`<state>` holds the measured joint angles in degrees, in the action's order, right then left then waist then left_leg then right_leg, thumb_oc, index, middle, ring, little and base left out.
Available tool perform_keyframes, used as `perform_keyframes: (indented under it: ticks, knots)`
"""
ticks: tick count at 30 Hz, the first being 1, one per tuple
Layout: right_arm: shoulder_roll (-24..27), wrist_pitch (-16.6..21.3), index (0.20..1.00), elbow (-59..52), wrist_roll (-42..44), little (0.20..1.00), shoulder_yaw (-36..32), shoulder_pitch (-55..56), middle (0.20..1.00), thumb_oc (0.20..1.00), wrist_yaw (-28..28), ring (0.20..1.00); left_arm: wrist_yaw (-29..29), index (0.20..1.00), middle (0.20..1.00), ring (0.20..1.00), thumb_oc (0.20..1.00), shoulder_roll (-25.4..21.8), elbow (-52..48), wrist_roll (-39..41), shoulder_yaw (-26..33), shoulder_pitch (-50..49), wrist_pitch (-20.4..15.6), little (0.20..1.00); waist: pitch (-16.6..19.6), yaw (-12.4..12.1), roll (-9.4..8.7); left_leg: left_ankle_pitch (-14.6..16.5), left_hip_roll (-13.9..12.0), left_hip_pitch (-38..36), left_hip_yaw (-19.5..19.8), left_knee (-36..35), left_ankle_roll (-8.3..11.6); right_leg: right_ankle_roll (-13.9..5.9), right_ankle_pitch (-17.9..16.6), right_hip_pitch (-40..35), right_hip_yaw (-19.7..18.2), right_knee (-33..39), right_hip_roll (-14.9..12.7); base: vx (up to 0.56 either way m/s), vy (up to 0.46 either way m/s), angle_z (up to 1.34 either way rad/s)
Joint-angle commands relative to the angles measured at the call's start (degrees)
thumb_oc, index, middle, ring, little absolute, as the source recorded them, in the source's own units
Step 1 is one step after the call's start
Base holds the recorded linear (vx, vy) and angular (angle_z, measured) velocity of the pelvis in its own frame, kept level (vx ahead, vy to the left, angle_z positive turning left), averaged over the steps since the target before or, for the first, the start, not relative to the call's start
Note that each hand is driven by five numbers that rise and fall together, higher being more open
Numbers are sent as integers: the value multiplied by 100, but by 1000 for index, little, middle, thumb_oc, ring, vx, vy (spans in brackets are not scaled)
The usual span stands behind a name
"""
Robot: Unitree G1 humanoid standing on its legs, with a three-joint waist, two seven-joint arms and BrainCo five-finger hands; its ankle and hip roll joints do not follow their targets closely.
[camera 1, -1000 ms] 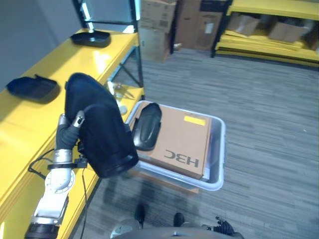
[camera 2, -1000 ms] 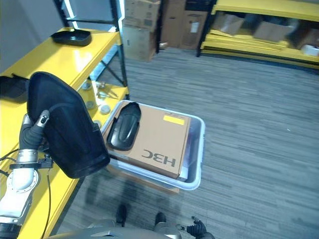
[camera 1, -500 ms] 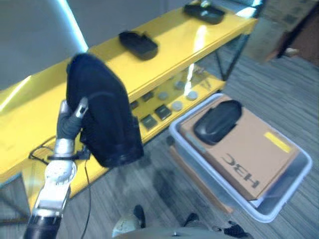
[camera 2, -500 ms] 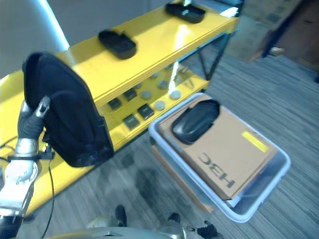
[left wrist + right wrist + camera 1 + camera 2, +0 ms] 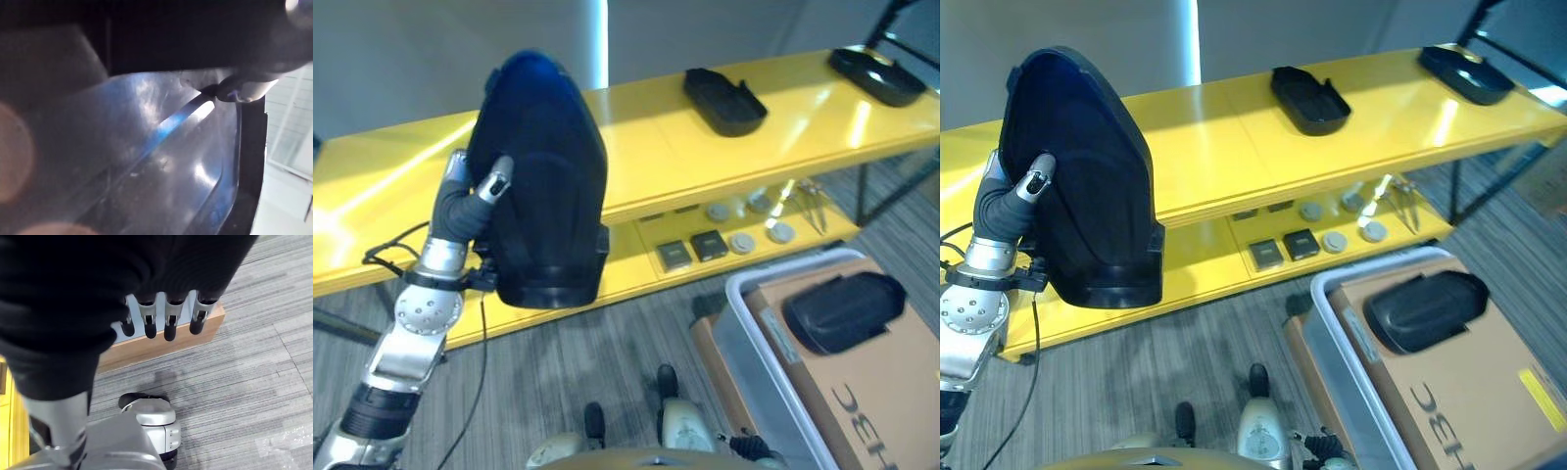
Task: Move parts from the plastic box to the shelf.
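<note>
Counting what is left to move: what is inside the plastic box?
In the plastic box lies a cardboard carton, with one black part on top of it. Whatever is under the carton is covered.

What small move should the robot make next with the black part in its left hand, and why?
Probably carry the large black part forward over the yellow shelf and lower it onto the bare stretch. The left hand holds it upright above the shelf's front edge, not yet resting on it; two black parts already lie further along.
</note>
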<state>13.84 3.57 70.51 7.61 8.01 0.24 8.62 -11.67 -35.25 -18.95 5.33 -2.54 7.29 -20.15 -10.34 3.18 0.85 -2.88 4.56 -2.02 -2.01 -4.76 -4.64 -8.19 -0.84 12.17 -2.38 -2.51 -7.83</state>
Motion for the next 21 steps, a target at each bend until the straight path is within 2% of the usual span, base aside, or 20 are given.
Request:
perform_keyframes:
  ticks: [1,2,4,5,6,8,9,10,11,12,14,15,16,17,19,21]
  knots:
    - [79,74,1000,50,132,1000,107,-13,1000,1000,-56,1000,39,200,200,200,200,140,-200,543,87,398,-351,200,137,178,85,667,-306,-508,219,-24,557,-113,-301,-287,27,157,271,75,-51,96]
    - [79,74,1000,50,132,1000,107,-13,1000,1000,-56,1000,39,200,200,200,200,140,-200,543,88,398,-351,200,135,185,86,666,-307,-509,225,-24,557,-113,-300,-292,34,159,270,60,-62,99]
    - [84,78,1000,2,155,1000,28,81,1000,1000,-43,1000,19,200,200,200,200,182,-29,508,80,305,-266,200,207,144,7,702,-349,-627,547,-23,658,-94,-431,-428,54,273,149,243,-382,80]
    - [117,99,1000,42,170,1000,16,90,1000,1000,-57,1000,-26,200,200,200,200,245,104,536,148,209,-218,200,321,134,39,730,-486,-668,592,25,741,-48,-390,-563,113,300,188,250,-416,76]
    - [119,100,1000,42,170,1000,18,92,1000,1000,-58,1000,-25,200,200,200,200,247,102,536,150,205,-218,200,322,144,44,732,-491,-669,601,25,744,-45,-391,-570,124,306,190,217,-294,77]
    - [194,95,1000,90,86,1000,80,105,1000,1000,-85,1000,-30,200,200,200,200,355,247,660,264,88,-182,200,346,149,55,896,-547,-503,634,664,846,33,-309,-805,230,357,196,176,-222,35]
    - [254,89,1000,86,23,1000,117,103,1000,1000,-98,1000,-59,200,200,200,200,385,305,700,321,74,-161,200,321,152,96,875,-579,-395,618,1012,932,103,-203,-992,310,398,239,145,-225,5]
    - [313,96,1000,49,-12,1000,130,90,1000,1000,-98,1000,-114,200,200,200,200,378,385,676,352,104,-153,200,241,138,96,720,-540,-201,675,1394,1024,169,-186,-1105,363,429,238,64,-248,19]
    - [418,92,1000,-3,-177,1000,237,97,1000,1000,-93,1000,-216,200,200,200,200,391,567,741,392,199,-145,200,30,51,62,489,-365,164,947,1871,1112,275,-127,-1260,441,466,211,-16,-165,20]
    - [418,91,1000,-3,-180,1000,233,92,1000,1000,-93,1000,-218,200,200,200,200,389,578,742,389,211,-150,200,26,71,58,493,-355,184,967,1897,1111,274,-123,-1262,461,467,203,-3,-126,15]
    - [458,76,1000,-22,-288,1000,252,172,1000,1000,-108,1000,-332,200,200,200,200,355,866,841,416,384,-86,200,10,136,47,488,-550,313,759,1382,1107,257,-70,-1349,526,513,128,65,-44,23]
    - [457,74,1000,-25,-290,1000,248,174,1000,1000,-109,1000,-335,200,200,200,200,350,888,844,405,401,-97,200,9,129,43,472,-551,287,755,1339,1109,258,-66,-1355,524,517,127,77,-24,44]
    - [483,60,1000,2,-295,1000,240,186,1000,1000,-110,1000,-402,200,200,200,200,270,1074,852,361,587,-112,200,15,134,94,333,-673,281,704,981,1119,249,-50,-1375,536,545,147,76,18,31]
    - [554,44,1000,-3,-272,1000,228,124,1000,1000,-62,1000,-516,200,200,200,200,97,1309,911,344,801,-150,200,-25,167,251,-97,-810,450,719,333,1129,225,9,-1336,509,537,224,108,27,22]
    - [560,81,1000,25,-255,1000,207,119,1000,1000,-43,1000,-553,200,200,200,200,-30,1515,894,423,812,-153,200,-2,211,346,-105,-847,324,723,117,1099,257,89,-1320,402,499,316,121,43,9]
    - [542,106,1000,9,-219,1000,128,149,1000,1000,4,1000,-511,200,200,200,200,2,1738,1103,428,831,-155,200,11,303,405,-102,-865,187,538,11,1094,240,47,-1383,307,616,322,140,84,-45]
